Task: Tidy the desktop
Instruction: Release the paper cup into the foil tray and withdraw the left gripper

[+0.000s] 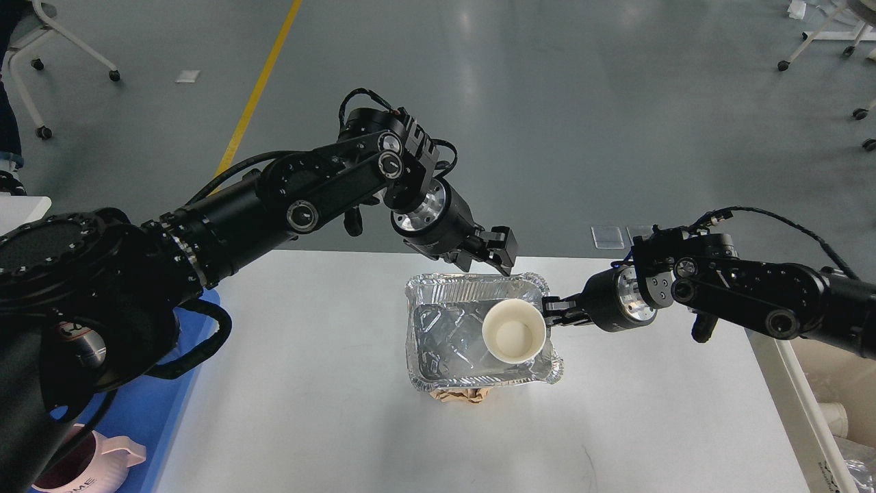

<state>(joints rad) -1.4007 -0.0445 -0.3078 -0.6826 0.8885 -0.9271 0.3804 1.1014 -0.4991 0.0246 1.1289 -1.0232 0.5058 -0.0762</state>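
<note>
The desktop (308, 411) spreads white below both arms and fills the lower middle of the head view. Above it, under and between the two grippers, hangs a foil tray (472, 329). A white paper cup (514, 331) stands upright in the tray's right part, mouth up, just below and a little right of the left gripper (498, 252). That gripper hangs above the tray's far rim with its fingers spread apart and nothing between them, clear of the cup. The right gripper (551, 316) reaches in from the right and is clenched on the tray's right rim, just beside the cup. A crumpled brown paper (465, 395) peeks out from under the tray's near edge, on the side away from the left gripper. Far to the left of both grippers, past the desktop's left edge, lies a blue tray (157, 418) holding a pink cup (96, 465). Below the right arm, a white-edged box stands alongside the desktop.
</note>
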